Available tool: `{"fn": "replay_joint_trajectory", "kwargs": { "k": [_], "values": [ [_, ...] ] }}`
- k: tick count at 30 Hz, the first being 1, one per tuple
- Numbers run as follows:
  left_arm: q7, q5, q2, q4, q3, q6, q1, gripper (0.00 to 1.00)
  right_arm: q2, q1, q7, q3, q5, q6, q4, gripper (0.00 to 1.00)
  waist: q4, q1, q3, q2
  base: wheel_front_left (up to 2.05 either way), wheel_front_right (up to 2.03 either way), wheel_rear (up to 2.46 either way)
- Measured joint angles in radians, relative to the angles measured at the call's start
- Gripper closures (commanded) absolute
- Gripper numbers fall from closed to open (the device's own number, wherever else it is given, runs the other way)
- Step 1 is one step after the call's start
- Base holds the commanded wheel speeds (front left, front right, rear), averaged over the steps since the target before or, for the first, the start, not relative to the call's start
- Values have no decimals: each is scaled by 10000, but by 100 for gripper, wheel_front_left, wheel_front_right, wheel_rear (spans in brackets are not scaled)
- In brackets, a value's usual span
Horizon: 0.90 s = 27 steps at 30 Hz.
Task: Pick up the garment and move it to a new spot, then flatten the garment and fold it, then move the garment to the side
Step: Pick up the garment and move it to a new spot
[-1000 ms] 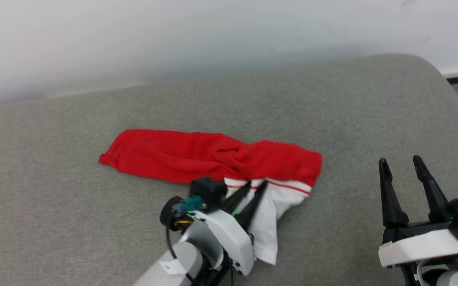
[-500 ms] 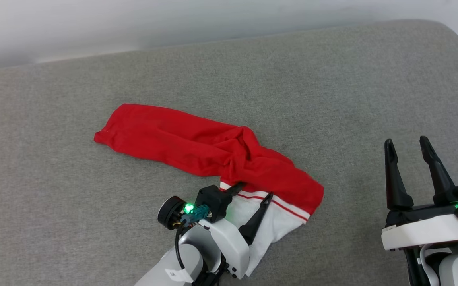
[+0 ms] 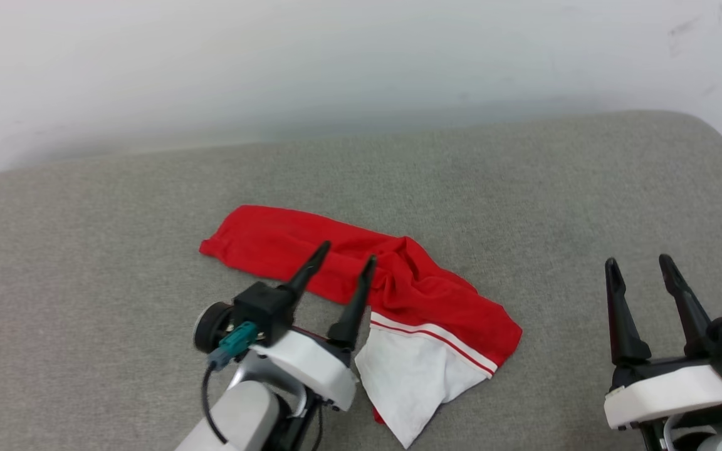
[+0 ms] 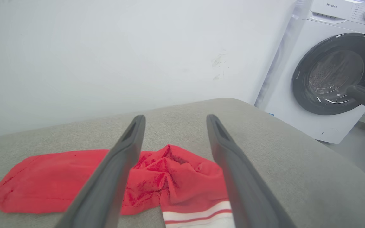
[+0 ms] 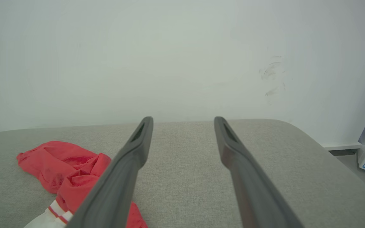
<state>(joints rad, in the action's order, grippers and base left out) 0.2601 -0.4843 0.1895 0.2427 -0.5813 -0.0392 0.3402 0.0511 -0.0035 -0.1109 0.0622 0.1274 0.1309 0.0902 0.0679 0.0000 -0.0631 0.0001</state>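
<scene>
One garment, bunched on our cushion, unflattened; left gripper wide, empty, backing away after letting go of it, we judge; right gripper wide, empty.

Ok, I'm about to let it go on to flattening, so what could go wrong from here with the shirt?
1. The shirt lies twisted and bunched, with the white sleeve sticking out. A grab at the bunch may catch several layers and keep the twist.
2. The open left pincer points at the shirt, while the open right pincer stands well apart. A one-sided pull would likely drag the shirt, not spread it.
</scene>
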Motion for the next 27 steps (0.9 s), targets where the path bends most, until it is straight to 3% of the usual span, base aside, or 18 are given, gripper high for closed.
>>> {"fn": "replay_joint_trajectory", "kwargs": {
  "k": [6, 7, 11, 18, 27],
  "values": [
    [27, 157, 464, -523, 1197, -531, -948, 0, 0, 468, 332, -35, -6, -2, 267, 0, -286, 0, 642, 0, 0, 0, 0],
    [29, 236, 748, -667, 1793, -713, -1369, 0, -2, 547, 416, -104, 50, 0, 372, 0, -395, 0, 808, 0, 0, 0, 0],
    [29, 238, 986, -782, 2533, -823, -2014, 0, -2, 709, 472, -192, 69, -2, 412, 0, -466, 0, 933, 0, 0, 0, 0],
    [29, 426, 1131, -886, 3231, -752, -2712, 0, -2, 842, 562, -182, 127, 0, 447, 0, -488, 0, 993, 0, 0, 0, 0],
    [29, 713, 917, -917, 3421, -487, -2789, 0, 0, 866, 604, -33, 107, 0, 481, 0, -551, 0, 970, 0, 0, 0, 0]
  ]
}}
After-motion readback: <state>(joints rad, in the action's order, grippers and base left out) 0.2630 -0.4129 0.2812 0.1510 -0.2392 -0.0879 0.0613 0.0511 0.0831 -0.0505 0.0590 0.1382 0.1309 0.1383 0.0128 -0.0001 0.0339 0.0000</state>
